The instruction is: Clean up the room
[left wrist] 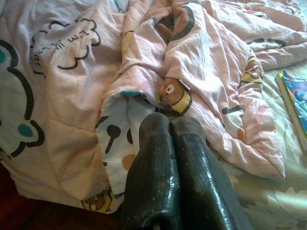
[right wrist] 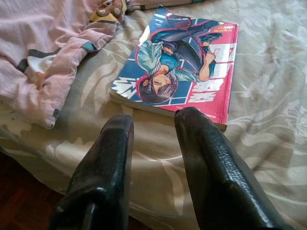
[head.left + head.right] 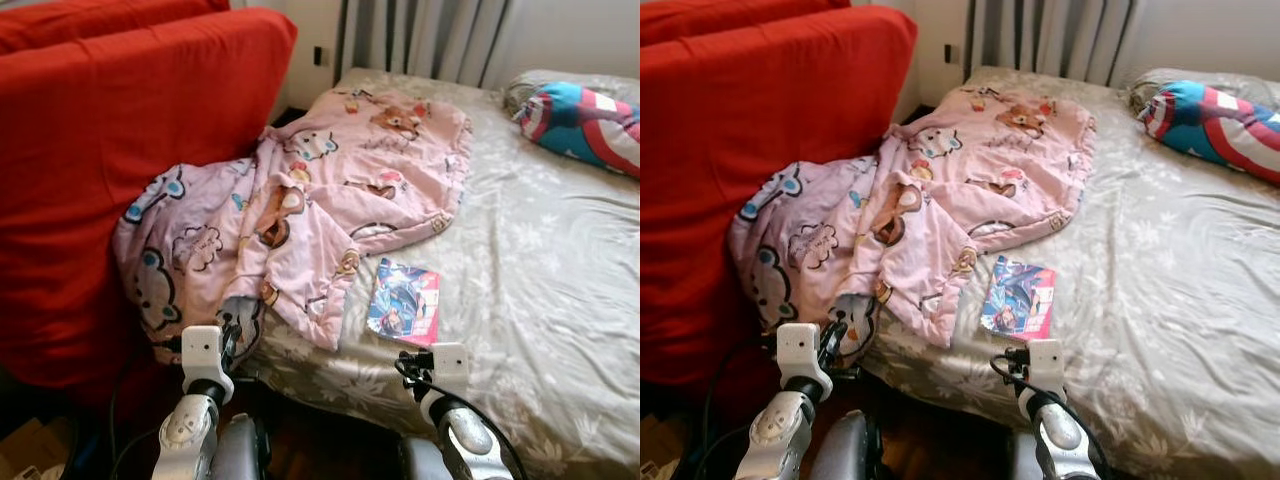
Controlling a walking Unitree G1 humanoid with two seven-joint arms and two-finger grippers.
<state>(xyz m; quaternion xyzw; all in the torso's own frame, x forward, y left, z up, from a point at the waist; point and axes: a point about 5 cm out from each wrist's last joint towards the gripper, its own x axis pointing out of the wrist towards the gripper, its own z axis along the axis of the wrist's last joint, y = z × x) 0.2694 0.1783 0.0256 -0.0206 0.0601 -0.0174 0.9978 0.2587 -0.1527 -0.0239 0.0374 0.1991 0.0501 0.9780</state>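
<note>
Fingers first: the right gripper [image 2: 153, 122] has its two black fingers [image 2: 108, 158] spread moderately apart with nothing between them, tips just short of the comic book [image 2: 180, 64] that lies flat on the bed [image 3: 560, 300]. One fingertip sits right at the book's near edge; whether it touches is hard to call. On the other side, the left gripper [image 1: 170, 125] has its fingers pressed together, holding nothing, pointed at the hem of the pink cartoon-print blanket [image 3: 300, 210] and close against it.

As for the tidying, it looks barely begun. The blanket is heaped and crumpled, half on the bed and half slumped against the red sofa back [image 3: 110, 150], one corner drooping off the mattress edge. The book sits loose just beside the blanket's lower edge. A blue, red and white cushion [image 3: 585, 120] rests at the far corner. Book and blanket both appear left to deal with.
</note>
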